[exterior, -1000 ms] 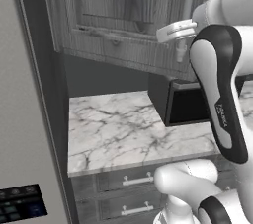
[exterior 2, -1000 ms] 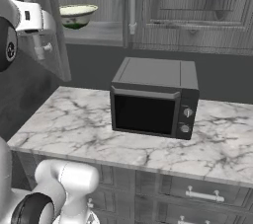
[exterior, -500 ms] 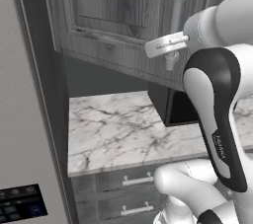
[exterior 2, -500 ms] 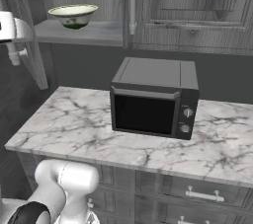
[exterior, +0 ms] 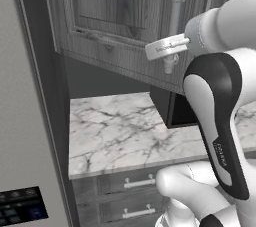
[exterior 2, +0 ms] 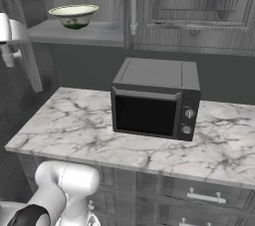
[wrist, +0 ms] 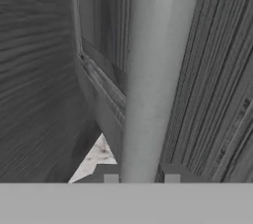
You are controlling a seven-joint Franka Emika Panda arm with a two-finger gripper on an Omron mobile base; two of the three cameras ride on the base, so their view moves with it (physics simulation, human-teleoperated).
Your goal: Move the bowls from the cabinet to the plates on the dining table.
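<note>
One cream-white bowl [exterior 2: 74, 15] with a dark green band stands on the open shelf of the grey wood-grain cabinet [exterior 2: 199, 1]. The cabinet's left door [exterior: 110, 16] is swung out towards me. My gripper [exterior: 172, 53] is shut on that door's silver bar handle [exterior: 176, 6]. In the hand view the handle [wrist: 153, 70] runs up between my two fingertips [wrist: 111, 178], which sit tight against its sides. The plates and the dining table are out of view.
A black microwave [exterior 2: 154, 100] sits on the marble counter [exterior 2: 74, 125] below the cabinet. Grey drawers [exterior: 130, 183] with small handles run under the counter. A tall pale panel [exterior: 25, 121] stands at the far left, close to the opened door.
The cabinet door has swung further open, with my hand following its handle to the left in the right base view. The bowl has not moved.
</note>
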